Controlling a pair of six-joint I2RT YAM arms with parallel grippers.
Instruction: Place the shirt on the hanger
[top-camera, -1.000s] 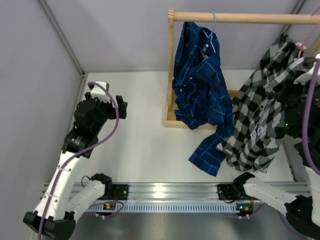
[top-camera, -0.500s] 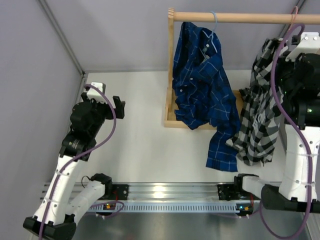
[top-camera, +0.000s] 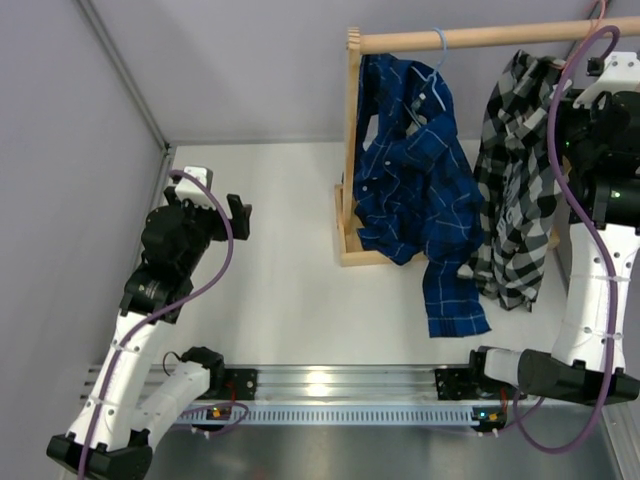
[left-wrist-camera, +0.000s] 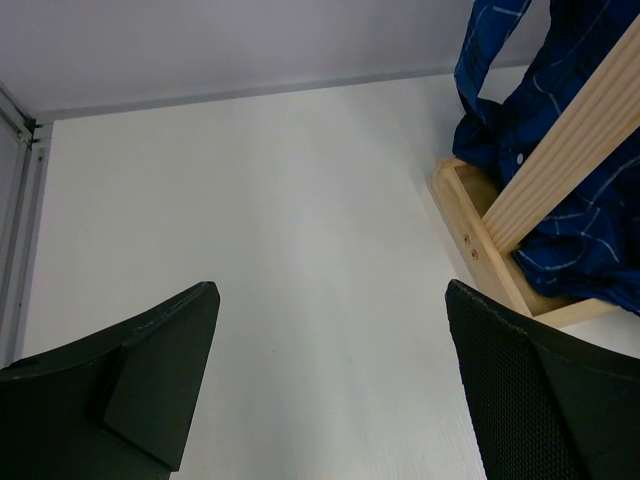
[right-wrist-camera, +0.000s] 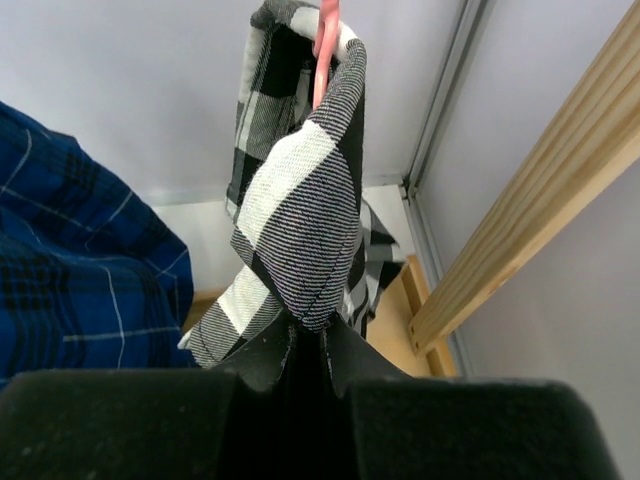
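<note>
Shirt (right-wrist-camera: 300, 220) hangs by the rail (top-camera: 470, 38), straight in front of the right gripper (right-wrist-camera: 308, 335), which pinches a fold of it tight. Pink hanger (right-wrist-camera: 322, 40) pokes out past that fold. Blue shirt (right-wrist-camera: 80, 250) hangs to the gripper's left. Left gripper (left-wrist-camera: 330, 320) is wide open, holding nothing.

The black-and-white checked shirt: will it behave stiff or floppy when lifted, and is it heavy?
Probably floppy: the shirt hangs in loose folds. Likely light, since the cloth looks thin where the right gripper pinches it. It might slip on the thin pink hanger if tugged.
</note>
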